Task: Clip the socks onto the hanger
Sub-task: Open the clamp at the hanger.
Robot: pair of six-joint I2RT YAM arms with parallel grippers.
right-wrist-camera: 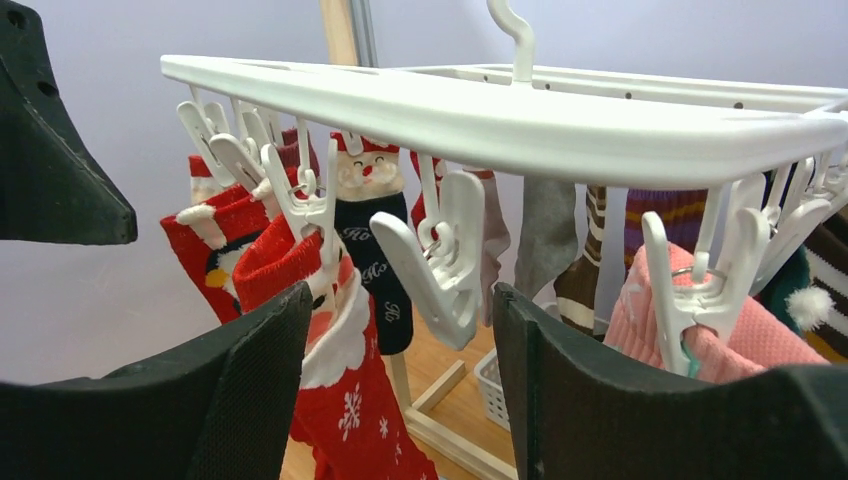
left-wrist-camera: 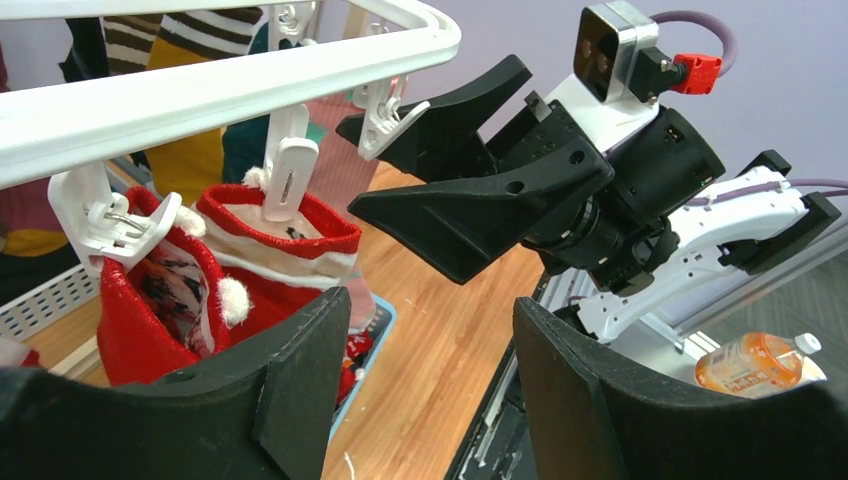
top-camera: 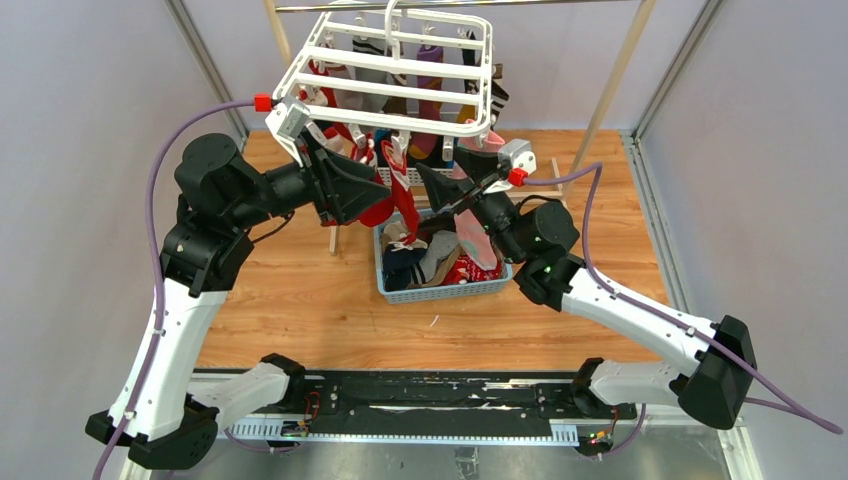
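The hanger [right-wrist-camera: 560, 130] is seen to be made of smooth, glossy white plastic, the socks [right-wrist-camera: 350, 400] of soft knitted cloth, the basket [top-camera: 440, 291] of matt plastic mesh, and the table [top-camera: 300, 300] of smooth, grained wood.

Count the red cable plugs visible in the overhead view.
2. One red plug sits at the left wrist camera, by the hanger near-left corner; the other at the right wrist camera, under its near-right corner.
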